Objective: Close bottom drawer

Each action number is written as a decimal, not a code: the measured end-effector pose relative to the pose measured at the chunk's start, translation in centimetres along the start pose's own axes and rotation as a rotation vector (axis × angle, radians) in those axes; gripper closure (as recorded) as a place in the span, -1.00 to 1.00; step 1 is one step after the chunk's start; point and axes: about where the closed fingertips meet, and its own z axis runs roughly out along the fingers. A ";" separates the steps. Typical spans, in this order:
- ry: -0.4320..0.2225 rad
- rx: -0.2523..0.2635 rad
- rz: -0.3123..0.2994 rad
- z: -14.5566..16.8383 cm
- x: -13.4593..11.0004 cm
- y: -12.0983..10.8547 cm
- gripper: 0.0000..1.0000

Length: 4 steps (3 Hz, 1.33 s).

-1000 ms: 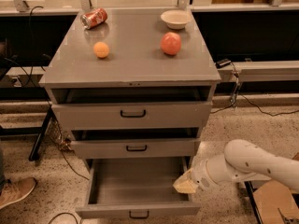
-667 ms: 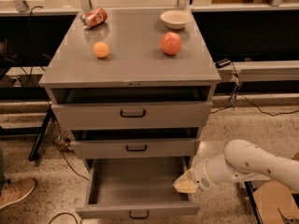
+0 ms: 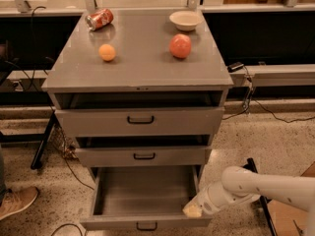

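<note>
While open, bottom drawer (image 3: 142, 193), end effector (image 3: 193, 210) at right edge.

The grey cabinet top (image 3: 142, 65) carries a soda can (image 3: 99, 19) lying at back left, an orange (image 3: 107, 52) nearer the front, a bowl (image 3: 185, 19) at back right and an apple (image 3: 180, 45) before it; the gripper (image 3: 193, 210) sits at the bottom drawer's (image 3: 142, 200) right front corner.

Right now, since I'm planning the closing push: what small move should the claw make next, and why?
Probably bring the claw out in front of the bottom drawer. The drawer stands pulled far out, and the claw sits at its right front corner, by the rim, not against the front's outer face, where a push would likely close it.
</note>
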 end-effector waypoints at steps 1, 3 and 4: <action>0.083 0.028 0.049 5.2 4.0 -3.1 1.00; 0.136 0.005 0.082 10.0 6.9 -4.1 1.00; 0.164 0.036 0.112 10.7 7.4 -4.4 1.00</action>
